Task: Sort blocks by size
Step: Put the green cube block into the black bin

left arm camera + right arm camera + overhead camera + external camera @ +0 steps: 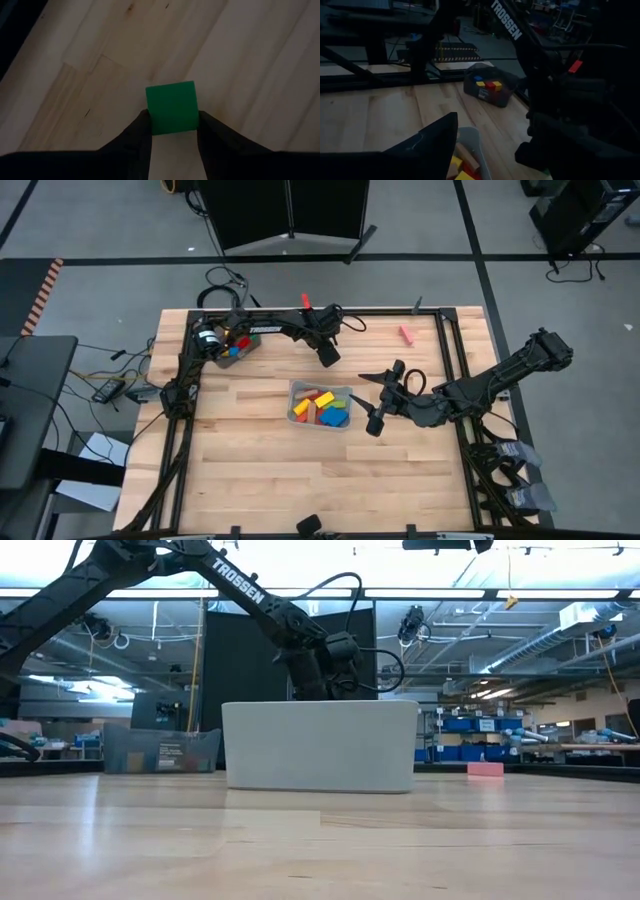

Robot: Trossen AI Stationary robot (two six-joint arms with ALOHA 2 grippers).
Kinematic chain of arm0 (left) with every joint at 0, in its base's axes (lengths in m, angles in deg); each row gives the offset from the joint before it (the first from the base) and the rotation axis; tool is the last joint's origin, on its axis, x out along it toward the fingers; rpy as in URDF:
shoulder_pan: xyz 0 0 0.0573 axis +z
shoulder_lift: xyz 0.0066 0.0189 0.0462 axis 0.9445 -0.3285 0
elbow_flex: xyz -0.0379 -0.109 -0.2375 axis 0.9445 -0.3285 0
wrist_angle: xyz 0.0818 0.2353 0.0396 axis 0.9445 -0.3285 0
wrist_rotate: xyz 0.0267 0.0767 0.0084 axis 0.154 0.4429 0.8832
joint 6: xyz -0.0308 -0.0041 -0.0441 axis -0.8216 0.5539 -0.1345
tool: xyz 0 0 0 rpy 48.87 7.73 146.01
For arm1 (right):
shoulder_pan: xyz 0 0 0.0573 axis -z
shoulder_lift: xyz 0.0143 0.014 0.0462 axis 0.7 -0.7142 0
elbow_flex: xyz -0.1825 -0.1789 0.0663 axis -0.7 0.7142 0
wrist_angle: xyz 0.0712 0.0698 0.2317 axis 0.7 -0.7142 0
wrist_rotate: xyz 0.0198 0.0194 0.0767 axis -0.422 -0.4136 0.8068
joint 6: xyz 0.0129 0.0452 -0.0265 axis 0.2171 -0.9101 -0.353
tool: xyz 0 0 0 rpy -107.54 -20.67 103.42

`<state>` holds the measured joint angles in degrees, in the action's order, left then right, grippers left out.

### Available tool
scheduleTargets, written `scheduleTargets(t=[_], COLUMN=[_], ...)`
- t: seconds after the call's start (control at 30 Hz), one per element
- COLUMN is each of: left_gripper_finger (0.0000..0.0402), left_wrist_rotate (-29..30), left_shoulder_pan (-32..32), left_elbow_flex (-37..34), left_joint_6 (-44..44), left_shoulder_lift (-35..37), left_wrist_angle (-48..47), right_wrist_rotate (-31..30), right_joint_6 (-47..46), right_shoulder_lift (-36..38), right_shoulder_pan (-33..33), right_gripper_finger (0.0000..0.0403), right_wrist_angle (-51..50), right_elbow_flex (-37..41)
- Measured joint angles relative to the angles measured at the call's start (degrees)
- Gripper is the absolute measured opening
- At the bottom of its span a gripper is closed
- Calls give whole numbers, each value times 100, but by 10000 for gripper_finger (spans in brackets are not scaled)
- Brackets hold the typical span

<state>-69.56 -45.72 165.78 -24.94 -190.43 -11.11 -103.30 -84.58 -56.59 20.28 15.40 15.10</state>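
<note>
A small green cube (171, 106) sits between the fingertips of my left gripper (171, 125), which is shut on it over the table's far middle (328, 356). A clear tray (342, 425) at the table's centre holds several red, yellow, blue and green blocks (322, 408). A dark bowl (246, 346) at the far left holds small cubes (489, 85). A pink block (406, 334) lies flat on the table at the far right. My right gripper (370, 400) hangs open just right of the tray, with nothing between its fingers. My left gripper pinches the green cube by two opposite side faces (150, 117), one dark finger (141, 134) on each. The fingers slant steeply down from above. The cube sits square in the hold; whether it rests on the wood or hangs just above it, I cannot tell.
In the low view the tray (320, 745) hides the lower part of my left gripper (325, 665). Black rails (300, 311) frame the table top. Bare wood lies near the front edge (300, 480) and around the pink block (485, 769).
</note>
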Motion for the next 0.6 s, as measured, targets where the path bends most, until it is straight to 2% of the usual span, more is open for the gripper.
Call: scheduleTargets(t=[0.37,0.6], left_gripper_finger=[131,131], left_wrist_rotate=[-115,-120], left_shoulder_pan=[-9,-9], left_elbow_flex=[7,-4], left_joint_6=[141,272], left_shoulder_lift=[54,387], left_wrist_angle=[-246,-422], right_wrist_rotate=[-10,-128], right_joint_6=[20,124], right_shoulder_lift=[0,0], right_shoulder_pan=[0,0], right_gripper_finger=[270,270], right_wrist_angle=[0,4], right_elbow_flex=[0,0])
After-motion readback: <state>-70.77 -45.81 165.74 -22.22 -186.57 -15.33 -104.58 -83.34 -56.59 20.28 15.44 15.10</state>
